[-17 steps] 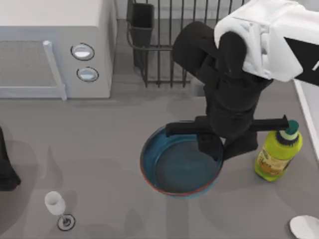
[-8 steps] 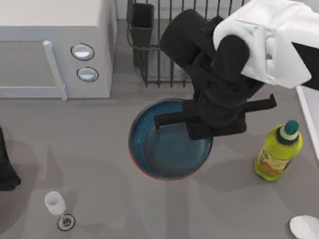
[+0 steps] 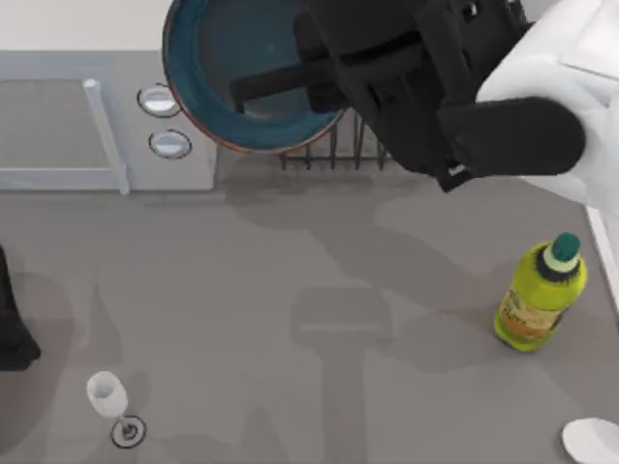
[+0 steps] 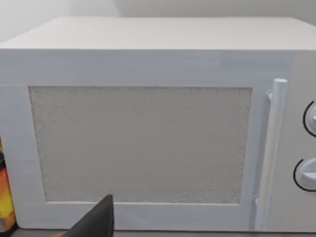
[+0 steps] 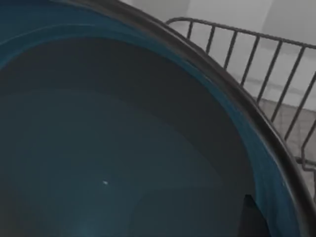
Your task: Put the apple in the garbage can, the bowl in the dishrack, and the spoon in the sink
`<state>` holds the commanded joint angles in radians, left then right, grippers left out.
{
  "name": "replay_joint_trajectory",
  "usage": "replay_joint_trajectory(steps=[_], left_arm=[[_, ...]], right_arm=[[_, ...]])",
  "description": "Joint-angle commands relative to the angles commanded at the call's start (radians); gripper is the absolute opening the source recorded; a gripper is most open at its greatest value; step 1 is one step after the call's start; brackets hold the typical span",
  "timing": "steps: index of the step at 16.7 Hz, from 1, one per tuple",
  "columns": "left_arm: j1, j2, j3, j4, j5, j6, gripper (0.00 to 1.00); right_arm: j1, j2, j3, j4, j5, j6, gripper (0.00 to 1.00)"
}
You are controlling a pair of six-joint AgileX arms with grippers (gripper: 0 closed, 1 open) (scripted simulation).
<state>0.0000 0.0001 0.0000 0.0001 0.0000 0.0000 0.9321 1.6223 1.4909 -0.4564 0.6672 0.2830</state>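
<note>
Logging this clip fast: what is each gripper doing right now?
Right gripper: shut on the large teal-blue bowl with reddish-brown rim, carried above the dark wire dishrack.
Left gripper: cannot be told; parked facing the white microwave.

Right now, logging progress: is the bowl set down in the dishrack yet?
Not yet. The bowl is held aloft by the right gripper, overlapping the microwave and dishrack edge.

Overhead view — wrist views close.
</note>
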Motion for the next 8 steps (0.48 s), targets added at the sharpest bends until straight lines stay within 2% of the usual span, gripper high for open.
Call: replay_joint_trajectory(steps=[4, 8], left_arm=[[0.000, 0.000, 0.000, 0.000, 0.000, 0.000, 1.00], [0.000, 0.000, 0.000, 0.000, 0.000, 0.000, 1.00]], right_arm=[[0.066, -0.111, -0.032, 0.290, 0.254, -0.155, 0.00], [0.103, -0.177, -0.052, 0.426, 0.387, -0.246, 0.00]])
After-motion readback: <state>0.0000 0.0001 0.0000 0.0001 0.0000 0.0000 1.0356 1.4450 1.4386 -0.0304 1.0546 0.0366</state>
